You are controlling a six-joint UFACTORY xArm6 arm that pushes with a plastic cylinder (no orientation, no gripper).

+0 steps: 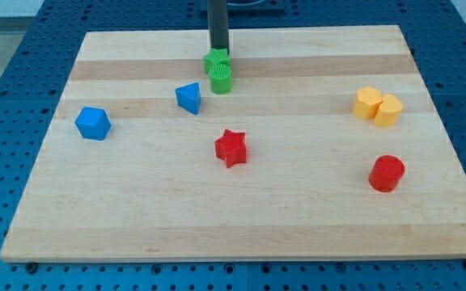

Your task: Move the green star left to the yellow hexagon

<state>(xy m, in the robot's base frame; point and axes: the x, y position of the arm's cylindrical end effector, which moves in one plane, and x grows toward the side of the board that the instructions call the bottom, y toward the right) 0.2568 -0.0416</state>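
The green star (pixel 215 61) lies near the view's top, left of centre, touching a green cylinder (pixel 222 80) just below it. My tip (pixel 218 50) stands at the star's upper edge, touching it or nearly so. The yellow hexagon (pixel 367 103) lies far to the view's right, pressed against a second yellow block (pixel 388 111) on its right, whose shape I cannot make out.
A blue triangular block (pixel 188 98) lies below-left of the green pair. A blue cube-like block (pixel 93 123) is at the left. A red star (pixel 231 148) is at the centre and a red cylinder (pixel 387 173) at the lower right. The wooden board (pixel 241 226) ends near the rod.
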